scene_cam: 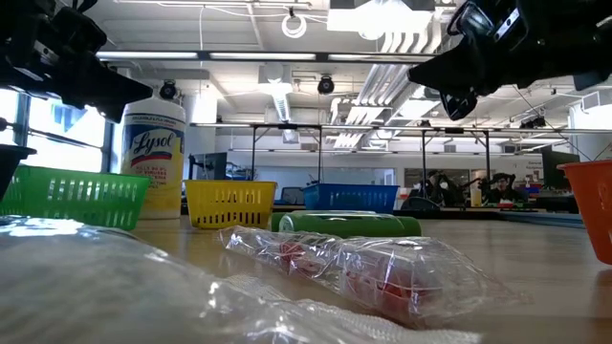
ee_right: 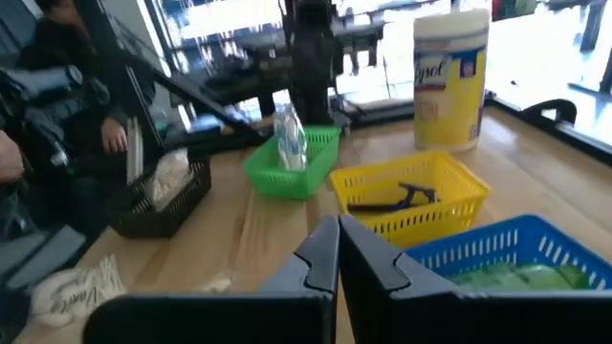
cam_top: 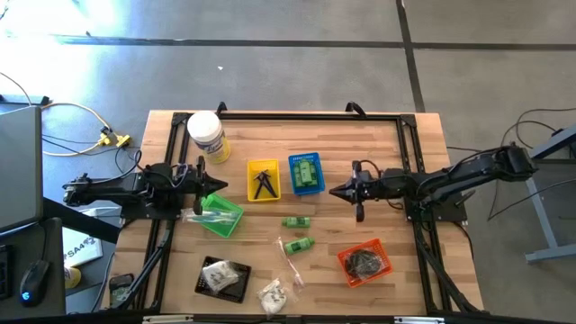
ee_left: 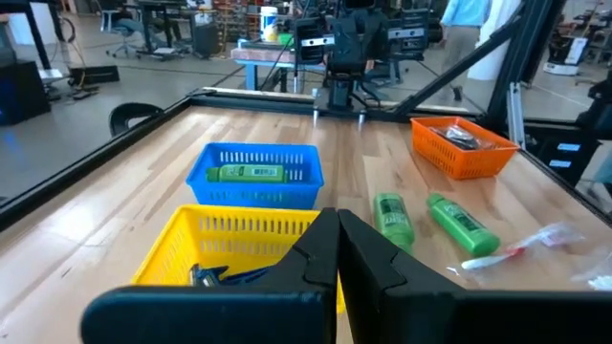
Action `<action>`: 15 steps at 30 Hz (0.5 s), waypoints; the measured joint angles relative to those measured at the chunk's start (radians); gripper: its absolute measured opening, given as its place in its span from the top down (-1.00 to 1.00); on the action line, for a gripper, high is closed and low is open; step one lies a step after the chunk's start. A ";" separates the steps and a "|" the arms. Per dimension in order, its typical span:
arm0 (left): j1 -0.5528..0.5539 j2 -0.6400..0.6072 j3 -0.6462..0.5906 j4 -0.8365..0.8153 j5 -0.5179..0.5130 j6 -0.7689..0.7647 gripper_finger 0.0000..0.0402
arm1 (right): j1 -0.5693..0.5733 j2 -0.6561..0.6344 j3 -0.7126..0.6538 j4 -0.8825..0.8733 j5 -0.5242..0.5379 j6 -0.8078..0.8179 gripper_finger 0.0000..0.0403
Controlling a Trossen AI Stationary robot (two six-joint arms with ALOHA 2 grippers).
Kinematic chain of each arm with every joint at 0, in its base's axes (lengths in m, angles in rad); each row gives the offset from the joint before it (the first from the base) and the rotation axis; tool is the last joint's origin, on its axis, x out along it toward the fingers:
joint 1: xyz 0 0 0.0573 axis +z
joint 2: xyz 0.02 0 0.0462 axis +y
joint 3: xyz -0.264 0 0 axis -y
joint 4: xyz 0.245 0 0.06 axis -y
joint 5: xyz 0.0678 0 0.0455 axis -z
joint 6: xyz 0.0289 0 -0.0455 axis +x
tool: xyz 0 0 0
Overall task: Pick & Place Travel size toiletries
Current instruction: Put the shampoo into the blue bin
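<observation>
Green bottles (cam_top: 297,232) lie loose between both pinched-shut, empty grippers (cam_top: 220,185) (cam_top: 335,191), yellow basket (cam_top: 264,180) and blue basket (cam_top: 306,173) alongside.

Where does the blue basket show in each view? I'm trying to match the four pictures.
High view: blue basket at table centre, right of the yellow basket.
Low view: mid-distance, centre.
Left wrist view: centre-left, beyond the yellow one.
Right wrist view: lower right.
Shared landmark: the yellow basket beside it.
</observation>
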 joint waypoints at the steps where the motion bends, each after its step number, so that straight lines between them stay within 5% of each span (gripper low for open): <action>1: 0.000 0.000 0.000 0.000 0.000 0.009 1.00 | 0.011 0.000 0.023 -0.050 0.004 0.000 0.99; 7: 0.000 0.000 0.000 0.005 -0.049 0.020 1.00 | 0.119 0.085 0.207 -0.336 0.092 -0.022 0.99; 15: 0.000 0.000 0.001 0.000 -0.059 0.013 1.00 | 0.210 0.357 0.390 -0.380 0.042 -0.130 0.99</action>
